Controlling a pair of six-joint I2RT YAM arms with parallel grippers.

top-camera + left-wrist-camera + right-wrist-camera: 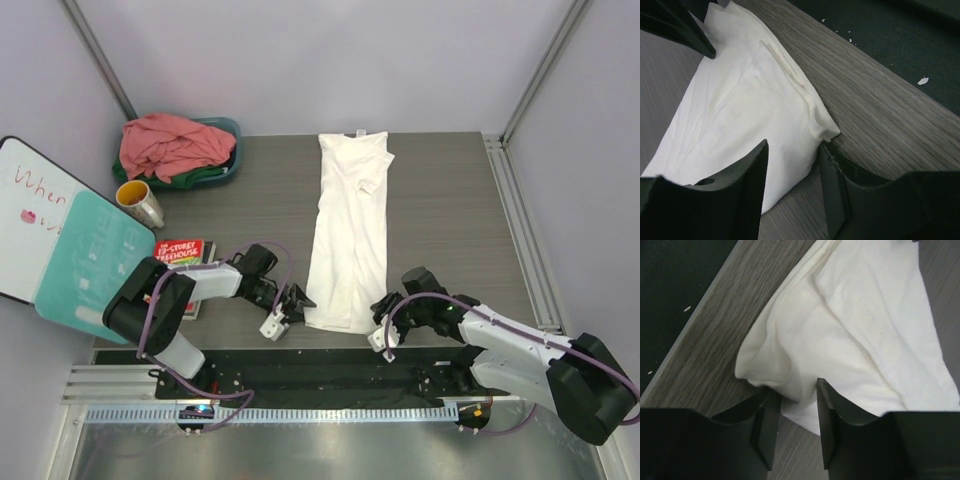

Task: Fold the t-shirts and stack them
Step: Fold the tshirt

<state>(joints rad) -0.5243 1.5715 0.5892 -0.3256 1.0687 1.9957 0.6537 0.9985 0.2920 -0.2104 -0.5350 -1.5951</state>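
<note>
Top external: white t-shirt (347, 235) is half-folded, near-edge hem straddled by released left pincer (792, 147) and right pincer (792, 390); pink t-shirt (170, 145) is left unfolded.

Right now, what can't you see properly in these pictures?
- The dark green t-shirt: top view, mostly buried under the pink t-shirt in the teal basin.
- Writing on the whiteboard: top view, partly covered by the teal sheet.
- Title of the book: top view, too small to read fully.
- Whether the left gripper and right gripper pinch the white t-shirt: wrist views, cloth fills the gaps.
</note>
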